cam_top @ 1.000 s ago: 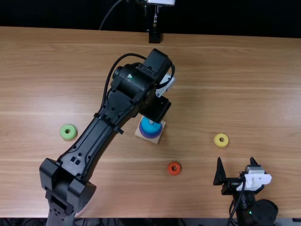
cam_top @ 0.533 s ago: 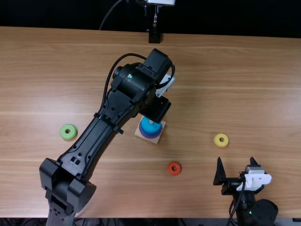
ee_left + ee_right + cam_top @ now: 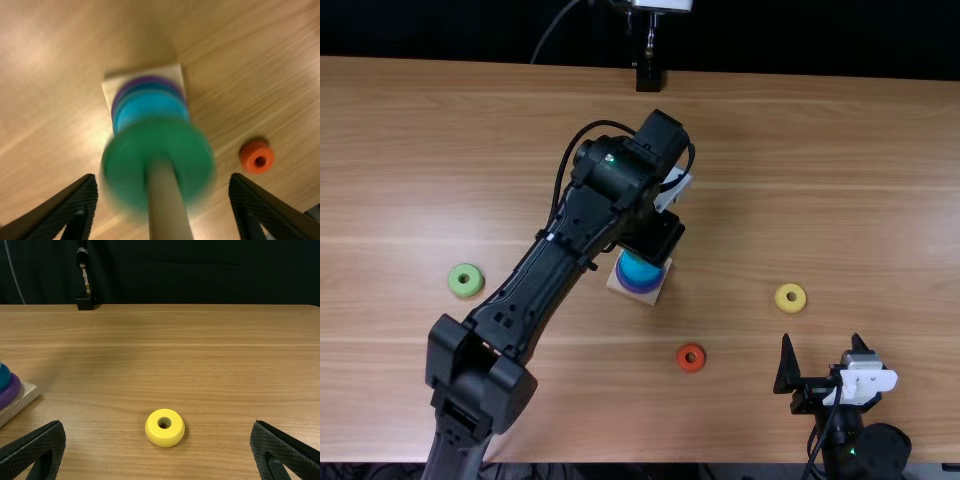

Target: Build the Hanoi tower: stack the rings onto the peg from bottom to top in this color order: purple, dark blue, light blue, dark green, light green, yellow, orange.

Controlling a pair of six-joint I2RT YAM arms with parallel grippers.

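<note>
The left gripper [image 3: 655, 232] is over the far side of the peg's base, near the middle of the counter [image 3: 800, 180]. In the left wrist view its fingers [image 3: 80, 210] are partly open, one on each side of the dark green ring [image 3: 127, 160]. I can see a little gap between the ring and each finger, so the gripper [image 3: 164, 177] is not squeezing it. The peg [image 3: 167, 205] sticks up through the middle of the dark green ring.

Lower down on the peg is the light blue ring [image 3: 640, 268], then the dark blue ring [image 3: 150, 86], then the big purple ring [image 3: 662, 285] at the bottom. They sit on the flat wood base [image 3: 653, 299]. I can't tell if the dark green ring touches the light blue one.

The right gripper [image 3: 822, 340] is by the near edge of the counter, on the right side. Its fingers [image 3: 35, 450] are wide open, with nothing held.

Three more rings lie flat on the counter. The light green ring [image 3: 466, 291] is over on the left. The orange ring [image 3: 691, 366] is nearer than the base and a bit to the right. The yellow ring [image 3: 783, 300] is on the right, just past the right gripper's fingers.
</note>
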